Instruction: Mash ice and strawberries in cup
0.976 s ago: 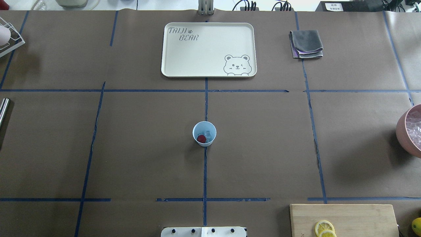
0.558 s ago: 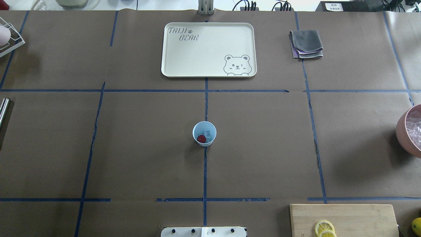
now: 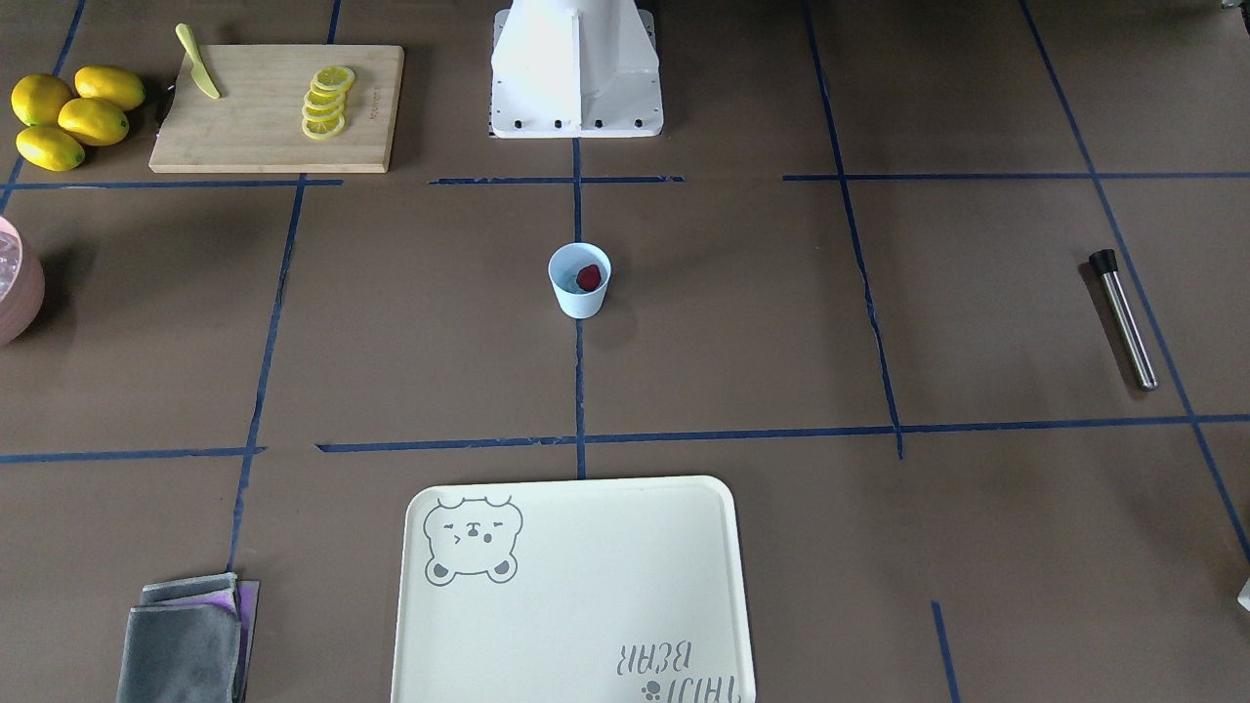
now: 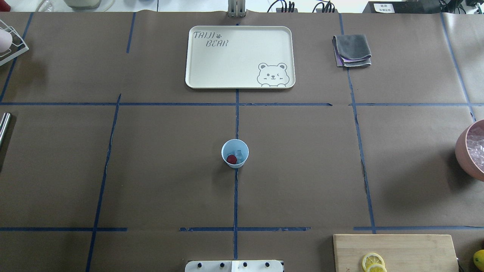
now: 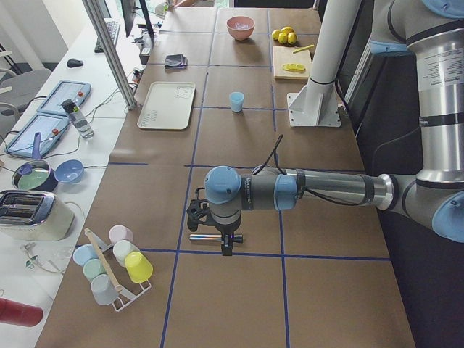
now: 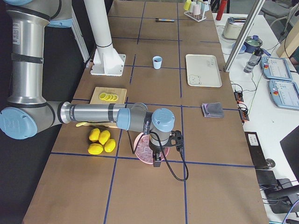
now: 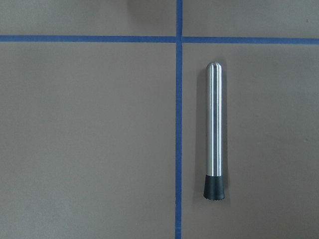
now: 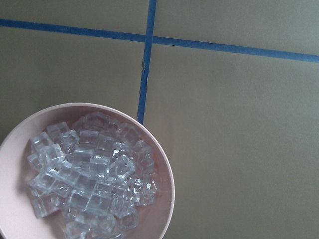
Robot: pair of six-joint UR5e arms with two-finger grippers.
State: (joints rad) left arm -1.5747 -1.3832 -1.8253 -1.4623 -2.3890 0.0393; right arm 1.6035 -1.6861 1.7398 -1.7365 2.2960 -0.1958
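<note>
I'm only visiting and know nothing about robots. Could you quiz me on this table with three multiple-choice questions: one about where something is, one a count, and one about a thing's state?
1. Where does the blue cup stand?
A. on the bear tray
B. on the centre tape line
C. on the cutting board

2. How many whole lemons lie together?
A. two
B. four
C. six

3. How is the metal rod placed?
A. lying flat on the table
B. standing in the cup
C. lifted off the table

Answers:
1 B: the blue line runs up to the cup from both sides.
2 B: four show in the front-facing view.
3 A: the left wrist view shows its whole length resting on the table.
</note>
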